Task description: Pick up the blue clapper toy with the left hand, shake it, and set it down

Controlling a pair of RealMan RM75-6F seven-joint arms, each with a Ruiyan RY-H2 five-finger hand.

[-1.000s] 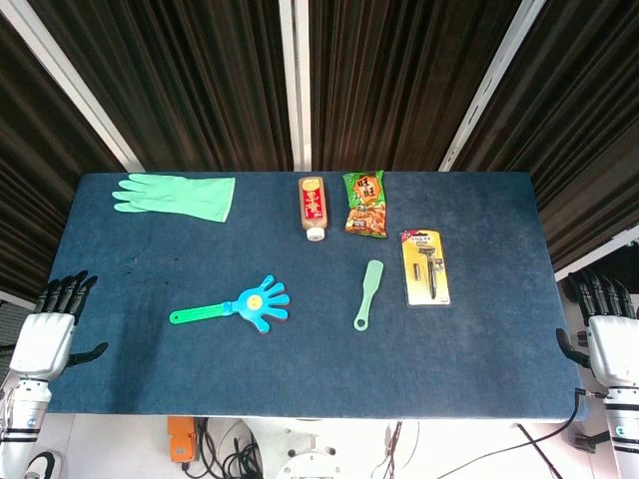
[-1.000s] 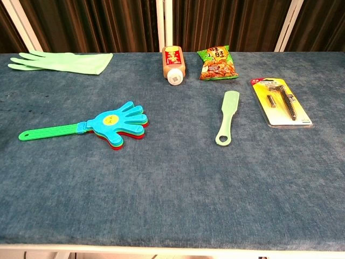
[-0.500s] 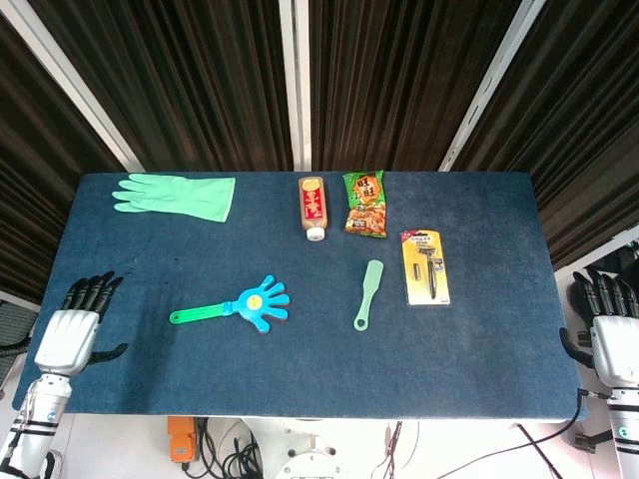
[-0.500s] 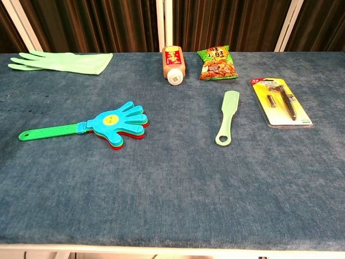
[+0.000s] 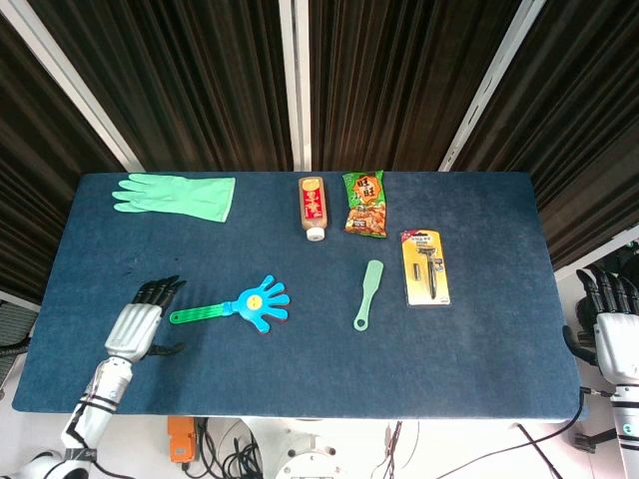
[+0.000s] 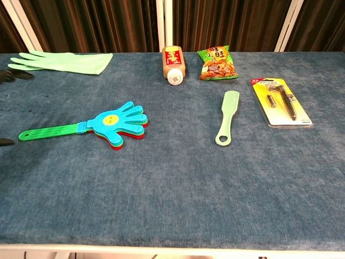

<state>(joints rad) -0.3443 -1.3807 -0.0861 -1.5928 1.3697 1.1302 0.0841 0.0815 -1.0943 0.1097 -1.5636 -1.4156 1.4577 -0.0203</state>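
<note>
While blue clapper toy [image 5: 258, 302] lies untouched | left robot hand [image 5: 137, 324] spread beside its handle | right robot hand [image 5: 611, 324] spread, off-table

The white-backed left hand with dark fingers [image 5: 136, 324] hovers over bare dark-blue felt table top [image 5: 300, 369], fingers spread, with only open cloth between its fingertips and the green handle of the blue hand-shaped plastic clapper toy [image 5: 242, 304] just to its right. Ahead of the hand, well apart, a mint-green rubber glove [image 5: 177, 195] lies flat near the far edge. Past the clapper's head, further right, a pale green plastic spatula [image 5: 367, 293] lies on the cloth, and beyond it a carded razor pack [image 5: 425, 266]; a brown bottle [image 5: 313, 208] and a green snack bag [image 5: 364, 204] sit far ahead-right. The right hand [image 5: 614, 334] hangs off the table's right edge.
</note>
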